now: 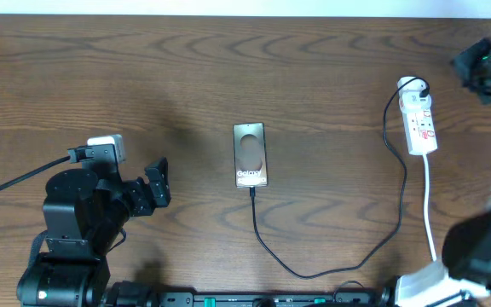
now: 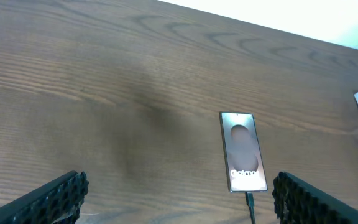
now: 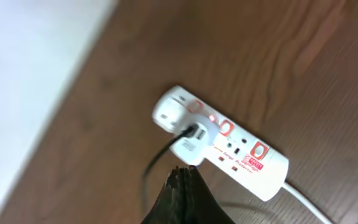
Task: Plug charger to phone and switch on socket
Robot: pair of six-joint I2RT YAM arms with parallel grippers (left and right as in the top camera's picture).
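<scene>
Brown wood-grain desk [image 1: 143,68] is carrying the whole setup, so quick rundown. The small flat smartphone with the glossy dark-grey face [image 1: 251,154] is lying face up around the middle of the desk, white "Galaxy" lettering sitting at its near end. The long thin black charger cable [image 1: 257,223] is running off that same end, its little connector tip sitting right against the phone's edge and looking pushed in. From there the cable is looping along the near side of the desk, then climbing up on the right to a white adapter plug [image 1: 409,85] that's sitting in the far end of the short white oblong power strip [image 1: 419,119]. The strip is lying lengthwise, well off to the right of the phone. It's showing red-ringed switches along its top, and a thicker white cord [image 1: 427,196] is trailing from its near end toward the front edge.

Left gripper [image 1: 162,182] is hanging high over the desk to the left of the phone, well apart from it, fingers spread wide with nothing between them. Its wrist camera is looking at the phone framed between the two ribbed black pads [image 2: 61,196].

Right gripper [image 3: 182,190] is hovering over the far-right corner, fingers pressed together on nothing, tip pointing at the strip near the adapter end. It's not touching, and I can't tell which way the switches are flipped.
</scene>
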